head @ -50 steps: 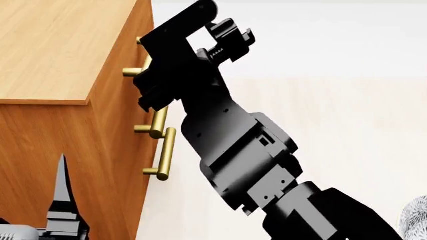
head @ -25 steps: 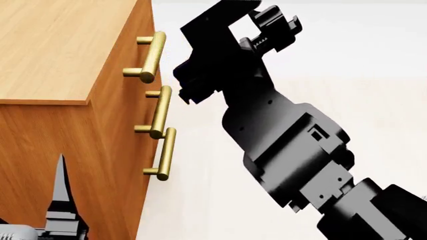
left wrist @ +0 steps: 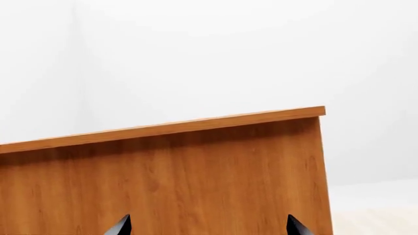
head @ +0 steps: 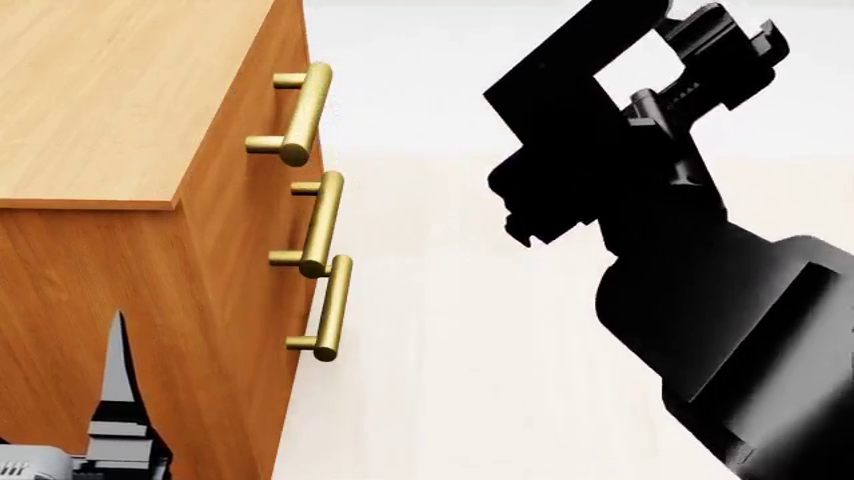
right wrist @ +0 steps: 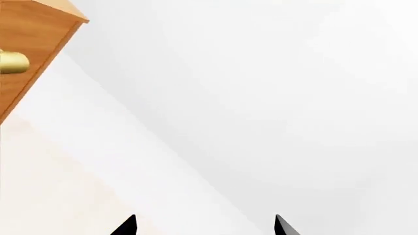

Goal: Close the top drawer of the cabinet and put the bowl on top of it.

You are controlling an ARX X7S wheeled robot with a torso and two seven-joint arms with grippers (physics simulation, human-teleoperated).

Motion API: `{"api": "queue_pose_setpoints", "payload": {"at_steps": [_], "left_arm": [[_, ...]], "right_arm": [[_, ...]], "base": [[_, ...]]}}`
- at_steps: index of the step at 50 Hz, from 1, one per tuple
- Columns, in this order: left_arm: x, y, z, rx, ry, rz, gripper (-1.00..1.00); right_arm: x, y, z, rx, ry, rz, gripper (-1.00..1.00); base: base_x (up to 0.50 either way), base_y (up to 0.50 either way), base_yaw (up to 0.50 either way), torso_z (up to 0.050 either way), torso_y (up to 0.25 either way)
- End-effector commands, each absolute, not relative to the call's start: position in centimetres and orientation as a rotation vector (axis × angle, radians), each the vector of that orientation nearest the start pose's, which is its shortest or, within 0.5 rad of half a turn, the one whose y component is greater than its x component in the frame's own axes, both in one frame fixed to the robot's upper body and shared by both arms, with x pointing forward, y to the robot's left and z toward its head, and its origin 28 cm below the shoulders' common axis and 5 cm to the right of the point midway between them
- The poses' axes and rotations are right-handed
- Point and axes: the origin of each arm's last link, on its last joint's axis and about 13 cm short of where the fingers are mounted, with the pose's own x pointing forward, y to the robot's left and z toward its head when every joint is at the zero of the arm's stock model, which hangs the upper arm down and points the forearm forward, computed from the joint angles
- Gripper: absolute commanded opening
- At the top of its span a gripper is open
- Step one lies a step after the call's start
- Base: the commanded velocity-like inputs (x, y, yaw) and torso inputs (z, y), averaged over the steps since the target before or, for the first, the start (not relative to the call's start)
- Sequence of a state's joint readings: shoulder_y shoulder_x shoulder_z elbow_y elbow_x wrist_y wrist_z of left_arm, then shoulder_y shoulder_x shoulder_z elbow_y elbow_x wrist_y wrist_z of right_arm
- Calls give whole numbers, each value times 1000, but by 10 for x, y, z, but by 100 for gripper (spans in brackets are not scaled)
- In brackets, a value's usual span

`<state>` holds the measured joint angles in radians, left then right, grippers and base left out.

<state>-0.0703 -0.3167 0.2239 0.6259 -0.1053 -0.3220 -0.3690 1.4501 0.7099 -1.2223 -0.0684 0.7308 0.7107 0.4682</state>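
The orange-brown cabinet (head: 120, 100) fills the left of the head view. Its top drawer's brass handle (head: 304, 110) is the uppermost of three, and that drawer front looks flush with the two below. My right arm (head: 641, 230) hangs in open air well to the right of the handles. The right gripper (right wrist: 203, 226) is open and empty; a cabinet corner (right wrist: 26, 44) and a handle end (right wrist: 11, 62) show beside it. My left gripper (left wrist: 207, 226) is open, facing the cabinet's side panel (left wrist: 196, 166); one finger (head: 118, 400) shows low beside the cabinet. The bowl is out of view.
Two lower drawers with matching brass handles (head: 320, 225) (head: 328, 308) sit under the top one. Pale floor (head: 427, 380) stretches between the cabinet front and my right arm. A white wall (right wrist: 261, 98) stands behind.
My right arm has swung right, away from the top drawer's handle it covered a second ago. All three handles now show. The left arm has barely moved.
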Motion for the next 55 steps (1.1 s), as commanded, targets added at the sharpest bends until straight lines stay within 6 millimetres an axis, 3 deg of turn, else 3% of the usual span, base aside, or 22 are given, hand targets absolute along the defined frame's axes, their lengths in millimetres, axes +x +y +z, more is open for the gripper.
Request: {"api": "queue_pose_setpoints", "payload": {"at_steps": [1, 36, 55], "left_arm": [[201, 211, 128, 135, -347, 65, 100], [205, 212, 125, 125, -343, 79, 100], [204, 212, 123, 126, -339, 81, 100]], "right_arm": [[290, -171, 252, -865, -38, 9, 100], [196, -223, 225, -884, 116, -95, 100], [157, -240, 184, -875, 259, -91, 100]], "base": [[0, 0, 0, 0, 0], [0, 0, 0, 0, 0], [0, 0, 0, 0, 0]]}}
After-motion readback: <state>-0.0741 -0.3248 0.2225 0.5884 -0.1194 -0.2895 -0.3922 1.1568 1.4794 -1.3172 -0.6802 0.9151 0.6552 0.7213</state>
